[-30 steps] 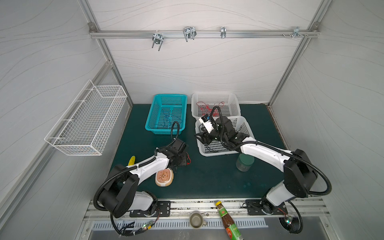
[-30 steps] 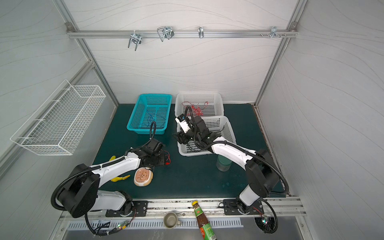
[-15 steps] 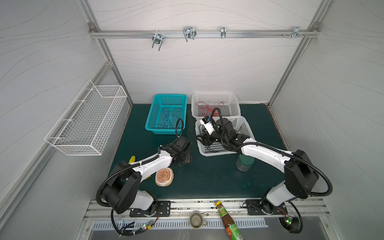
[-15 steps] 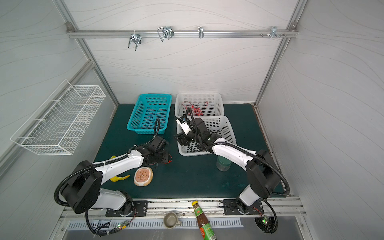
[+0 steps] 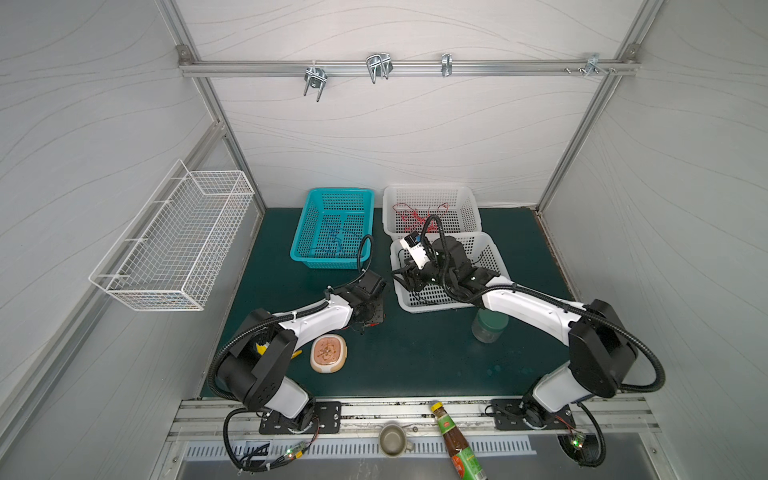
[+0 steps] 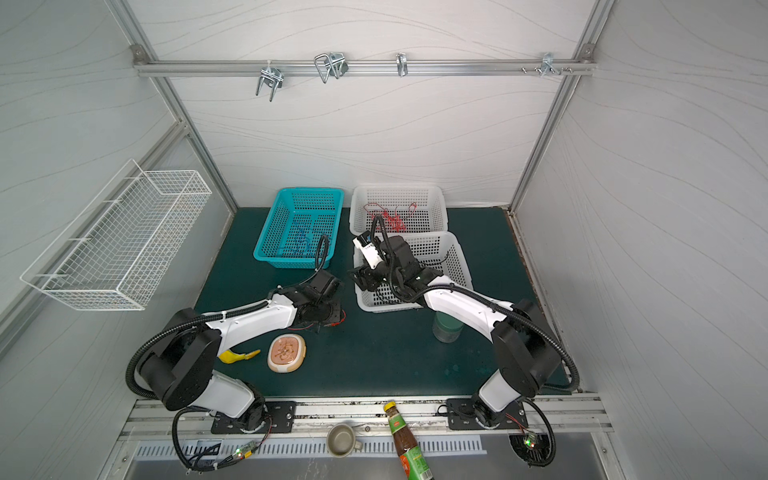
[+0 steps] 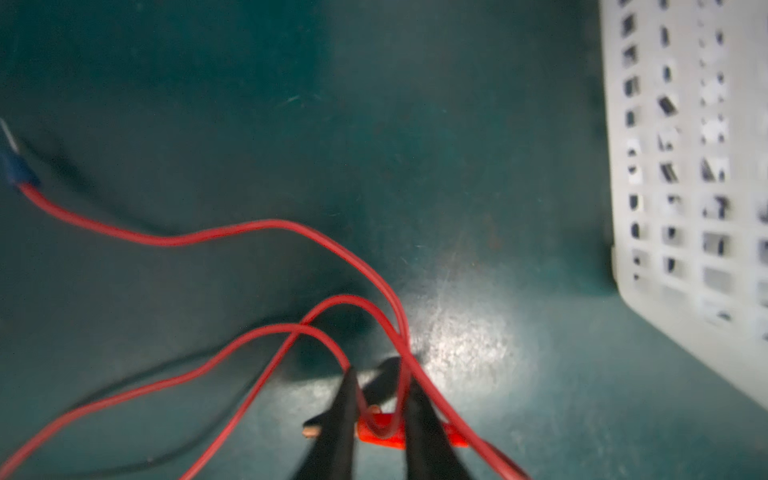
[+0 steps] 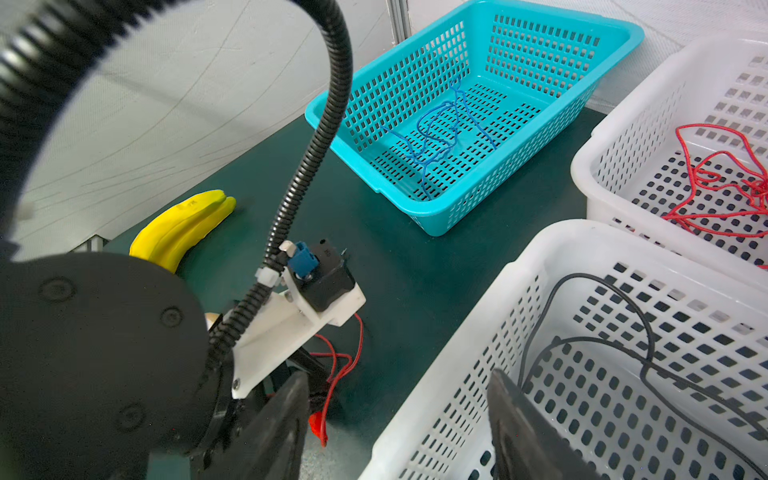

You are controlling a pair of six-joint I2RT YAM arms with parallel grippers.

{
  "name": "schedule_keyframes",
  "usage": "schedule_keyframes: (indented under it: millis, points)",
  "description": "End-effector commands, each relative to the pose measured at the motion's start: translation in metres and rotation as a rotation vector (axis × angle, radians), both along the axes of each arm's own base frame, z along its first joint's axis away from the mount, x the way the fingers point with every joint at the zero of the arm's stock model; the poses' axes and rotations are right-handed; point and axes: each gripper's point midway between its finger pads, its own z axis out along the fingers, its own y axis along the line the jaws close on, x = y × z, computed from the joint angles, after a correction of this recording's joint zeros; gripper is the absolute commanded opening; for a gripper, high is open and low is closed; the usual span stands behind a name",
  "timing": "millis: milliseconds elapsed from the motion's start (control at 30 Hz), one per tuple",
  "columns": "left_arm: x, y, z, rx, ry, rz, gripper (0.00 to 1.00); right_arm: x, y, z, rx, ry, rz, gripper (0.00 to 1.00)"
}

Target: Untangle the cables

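On the tabletop [image 7: 291, 104], the left gripper [image 7: 380, 395] pinches the red cable [image 7: 249, 226], likely to draw it clear; the right gripper [image 8: 399, 382] gapes empty

- Left arm [image 5: 316, 320] and right arm [image 5: 528, 307]: white shells, black round joints.
- Black corrugated hoses [image 8: 341, 79] loop along both.
- Left gripper [image 7: 379, 372]: black tapered fingers [image 7: 336, 436].
- Wrist camera mount [image 8: 291, 320]: white bracket, blue plug [image 8: 303, 259].
- Black base plates [image 5: 328, 417], silver screws.

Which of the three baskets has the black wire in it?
The front white basket holds the black wire. The back white basket has red wires; the turquoise basket has blue wires.
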Motion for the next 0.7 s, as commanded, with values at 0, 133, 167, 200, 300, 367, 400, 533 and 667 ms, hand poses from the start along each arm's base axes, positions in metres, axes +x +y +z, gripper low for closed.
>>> schedule_keyframes:
  millis: [0,133,167,200,300,367,400,533,667]
  points:
    - [0.015,-0.008,0.011,-0.003,-0.051,0.001,0.07,-0.006,0.001,0.005,0.013,0.001,0.013,0.68]
    - [0.013,-0.009,0.018,0.002,-0.074,-0.009,0.00,-0.006,-0.001,0.004,0.008,-0.002,0.011,0.68]
    - [0.013,-0.008,0.021,0.002,-0.081,-0.010,0.00,-0.006,-0.001,0.004,0.007,-0.005,0.009,0.68]
    - [0.013,-0.007,0.025,-0.001,-0.092,-0.010,0.00,-0.006,-0.001,0.004,0.005,-0.005,0.009,0.68]
    - [0.012,-0.005,0.038,-0.021,-0.131,-0.006,0.00,-0.005,-0.001,0.004,0.006,-0.014,0.003,0.68]
    - [0.011,-0.004,0.049,-0.041,-0.161,-0.007,0.00,-0.003,-0.002,0.005,0.010,-0.020,-0.011,0.68]
    - [0.010,-0.004,0.055,-0.053,-0.180,-0.008,0.00,-0.001,-0.004,0.005,0.012,-0.026,-0.021,0.68]
    - [0.006,-0.002,0.084,-0.113,-0.267,-0.013,0.00,0.002,-0.008,0.008,0.028,-0.037,-0.047,0.68]
    - [0.001,-0.001,0.112,-0.176,-0.351,-0.028,0.00,0.000,-0.007,0.008,0.039,-0.030,-0.032,0.68]
